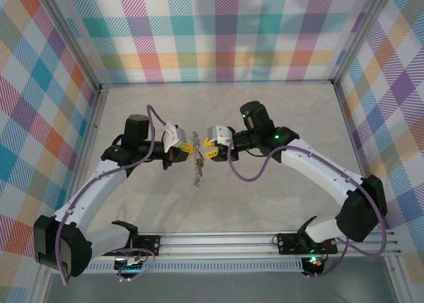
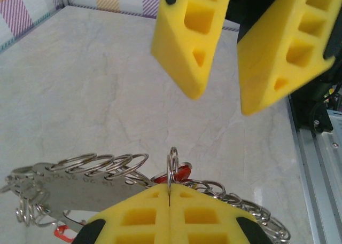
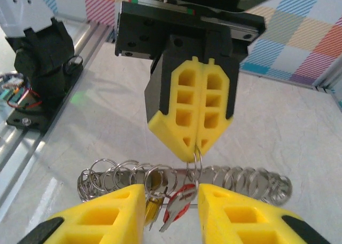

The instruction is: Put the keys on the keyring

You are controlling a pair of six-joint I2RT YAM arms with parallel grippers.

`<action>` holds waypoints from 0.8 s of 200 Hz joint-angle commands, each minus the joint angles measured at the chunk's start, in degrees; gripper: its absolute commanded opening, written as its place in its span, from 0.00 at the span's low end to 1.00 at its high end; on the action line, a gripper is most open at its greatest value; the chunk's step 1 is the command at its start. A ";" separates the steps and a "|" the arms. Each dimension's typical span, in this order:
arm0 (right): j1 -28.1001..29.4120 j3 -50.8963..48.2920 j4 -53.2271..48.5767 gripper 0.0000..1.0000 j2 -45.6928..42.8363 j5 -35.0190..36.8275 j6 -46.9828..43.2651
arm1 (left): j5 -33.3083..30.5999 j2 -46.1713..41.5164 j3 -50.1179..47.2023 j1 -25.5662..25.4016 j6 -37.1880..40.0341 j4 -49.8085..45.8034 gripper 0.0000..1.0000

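The keyring (image 1: 197, 167) is a flat grey metal piece edged with several small split rings, hanging above mid-table. My left gripper (image 1: 189, 146) is shut on one upright split ring (image 2: 172, 164); its yellow tips (image 3: 195, 148) pinch that ring from above. A key with a red tag (image 3: 181, 198) dangles from this ring, and a yellow-tagged key (image 3: 153, 206) hangs just to its left. My right gripper (image 3: 172, 193) is open, its fingers either side of the red-tagged key. It faces the left gripper (image 2: 169, 188) closely. The right gripper (image 2: 222, 100) holds nothing.
Pale marble-look tabletop (image 1: 218, 111) lies under both arms. Plaid walls (image 1: 218, 31) close in the back and sides. An aluminium rail (image 1: 265, 240) with the arm bases runs along the near edge; the base mount (image 3: 37, 57) sits left of my right wrist.
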 commanded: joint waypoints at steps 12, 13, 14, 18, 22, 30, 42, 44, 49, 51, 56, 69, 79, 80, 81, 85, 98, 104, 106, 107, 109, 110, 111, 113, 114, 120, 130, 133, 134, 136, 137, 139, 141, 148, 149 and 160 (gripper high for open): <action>1.93 4.24 -2.68 0.20 2.19 4.48 -5.30 | 4.44 0.95 2.22 -1.49 0.02 2.90 0.00; 1.93 4.24 -2.68 0.20 2.19 4.48 -5.30 | 4.47 0.99 2.25 -1.54 0.02 2.86 0.00; 1.94 4.24 -2.65 0.20 2.21 4.66 -5.37 | 4.53 1.05 2.22 -1.56 0.01 2.85 0.00; 1.98 4.24 -2.62 0.19 2.24 5.14 -5.42 | 4.72 1.17 2.29 -1.57 0.14 2.68 0.00; 2.10 4.08 -2.42 0.17 2.29 6.80 -5.35 | 4.82 1.25 2.41 -1.60 0.26 2.54 0.00; 2.11 3.83 -2.48 0.17 2.27 7.87 -5.50 | 4.84 1.26 2.60 -1.67 0.45 2.35 0.00; 2.11 3.23 -2.29 0.17 1.86 9.31 -5.63 | 4.68 1.13 2.79 -1.67 0.70 2.21 0.00; 2.11 3.13 -2.31 0.17 1.75 9.40 -5.61 | 4.68 1.15 2.87 -1.67 0.76 2.22 0.00; 2.11 2.79 -2.27 0.17 1.57 9.49 -5.71 | 4.73 1.19 2.93 -1.67 0.77 2.22 0.00; 2.11 2.69 -2.21 0.17 1.48 9.47 -5.76 | 4.71 1.24 2.91 -1.67 0.73 2.24 0.00; 2.11 2.38 -2.12 0.18 1.29 9.35 -5.58 | 4.68 1.26 2.98 -1.67 0.72 2.24 0.00; 2.11 1.58 -2.03 0.20 0.94 8.41 -5.44 | 4.97 1.32 3.07 -1.67 0.63 2.39 0.00; 2.12 1.11 -1.72 0.21 0.92 7.87 -4.84 | 5.10 1.53 3.15 -1.67 0.50 2.65 0.00; 2.12 1.05 -1.69 0.21 0.92 7.85 -4.83 | 5.11 1.54 3.11 -1.67 0.48 2.65 0.00; 2.12 1.02 -1.68 0.21 0.92 7.84 -4.78 | 5.12 1.58 3.09 -1.67 0.51 2.66 0.00; 2.11 0.85 -1.69 0.21 0.92 7.63 -4.71 | 5.16 1.58 3.12 -1.67 0.34 2.73 0.00; 2.11 0.49 -1.71 0.20 0.91 7.41 -4.51 | 5.21 1.61 3.15 -1.76 0.12 2.86 0.00; 2.11 0.22 -1.56 0.20 0.93 7.10 -4.54 | 5.08 1.55 2.99 -1.79 -0.10 2.91 0.00; 2.11 0.16 -1.51 0.20 0.93 7.05 -4.55 | 5.04 1.54 2.99 -1.76 -0.15 2.90 0.00; 2.11 0.14 -1.50 0.20 0.93 7.04 -4.55 | 5.04 1.54 3.03 -1.80 -0.20 2.86 0.00; 2.11 0.08 -1.45 0.20 0.93 7.04 -4.51 | 5.03 1.54 3.02 -1.83 -0.28 2.86 0.00; 2.11 0.01 -1.43 0.20 0.88 7.04 -4.49 | 5.03 1.54 2.96 -1.80 -0.31 2.85 0.00; 2.11 0.02 -1.39 0.20 0.85 7.03 -4.40 | 5.03 1.46 2.97 -1.78 -0.28 2.88 0.00; 2.11 -0.04 -1.31 0.20 0.84 7.03 -4.27 | 5.03 1.46 2.92 -1.81 -0.35 2.87 0.00; 2.11 -0.05 -1.27 0.20 0.84 7.08 -4.24 | 5.03 1.46 2.86 -1.82 -0.39 2.85 0.00; 2.11 -0.15 -1.06 0.20 0.84 7.08 -4.14 | 5.04 1.35 2.79 -1.87 -0.66 4.71 0.00; 2.12 -0.22 -1.12 0.20 0.89 7.17 -4.14 | 4.95 1.36 2.66 -1.84 -0.99 5.35 0.00; 2.11 -0.24 -1.14 0.20 0.91 7.22 -4.14 | 4.95 1.29 2.65 -1.84 -1.00 5.45 0.00; 2.11 -0.28 -1.14 0.20 0.92 7.26 -4.13 | 4.99 1.33 2.64 -1.84 -1.07 5.46 0.00; 2.11 -0.32 -1.14 0.20 0.92 7.29 -4.14 | 4.98 1.25 2.57 -1.84 -1.12 5.58 0.00; 2.11 -0.32 -1.09 0.20 0.92 7.34 -4.17 | 4.96 1.22 2.60 -1.84 -1.17 5.61 0.00; 2.16 -0.33 -1.13 0.20 0.99 7.33 -4.19 | 4.97 1.22 2.56 -1.84 -1.16 5.70 0.00; 2.13 -0.33 -1.13 0.20 1.01 7.30 -4.13 | 4.97 1.27 2.62 -1.84 -1.23 5.77 0.00; 2.11 -0.48 -1.27 0.19 1.07 7.15 -4.17 | 4.87 1.28 2.46 -1.91 -1.47 6.11 0.00; 2.11 -0.48 -1.27 0.19 1.07 7.15 -4.17 | 4.86 1.32 2.46 -1.92 -1.48 6.14 0.00; 2.11 -0.83 -0.93 0.20 1.10 6.82 -3.96 | 4.77 1.37 2.29 -1.93 -1.89 6.73 0.00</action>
